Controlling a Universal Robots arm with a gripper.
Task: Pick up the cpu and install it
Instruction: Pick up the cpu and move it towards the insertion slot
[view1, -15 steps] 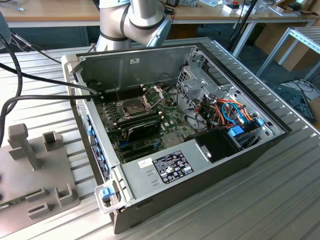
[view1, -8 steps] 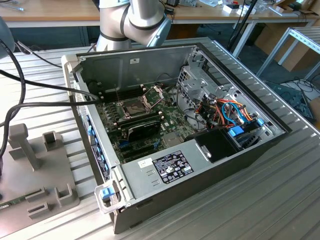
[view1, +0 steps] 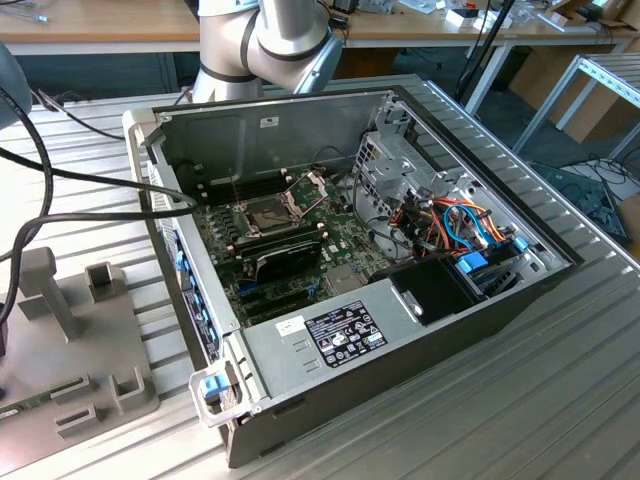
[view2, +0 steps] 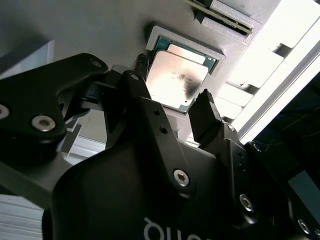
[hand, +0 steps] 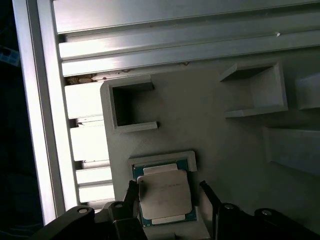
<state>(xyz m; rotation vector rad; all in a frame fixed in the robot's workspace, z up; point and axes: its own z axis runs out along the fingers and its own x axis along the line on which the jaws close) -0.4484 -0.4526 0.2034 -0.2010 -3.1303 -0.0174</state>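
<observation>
Two fingers (hand: 208, 194) spread open, straddling cpu (hand: 165, 196), one per side; we think no contact yet, angle poor. Cpu lies flat in recess of grey holder (hand: 210, 135), keeps it square for grab. In case (view1: 250, 135), socket frame (view1: 310, 185) stands flipped up, ready.

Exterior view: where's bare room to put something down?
Bare: the ribbed table along the exterior view's lower right, bordered by the computer case. Crowded: inside the case, cables and motherboard; the grey fixture takes the left.
</observation>
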